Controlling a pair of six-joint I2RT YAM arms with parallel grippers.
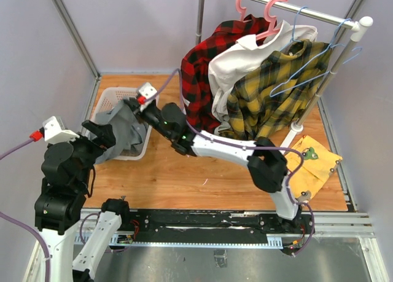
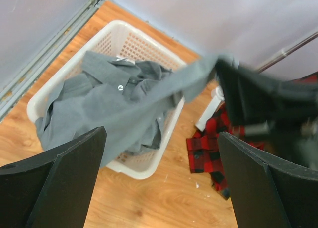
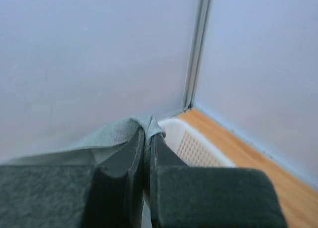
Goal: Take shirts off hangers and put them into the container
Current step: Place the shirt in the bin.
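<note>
Right pincer (image 3: 147,134) clamped tight on a fold of the grey shirt (image 2: 99,94), holding one strip of the cloth lifted above the white basket (image 2: 124,27). The rest of the shirt lies heaped inside the basket, which stands at the far left corner of the worktop (image 1: 184,177). Left pincer (image 2: 161,133) spread wide and empty, poised at the basket's near side. The red-and-black plaid shirt (image 1: 199,67), white shirt (image 1: 236,61) and yellow plaid shirt (image 1: 264,91) hang bunched below the rail (image 1: 307,13).
</note>
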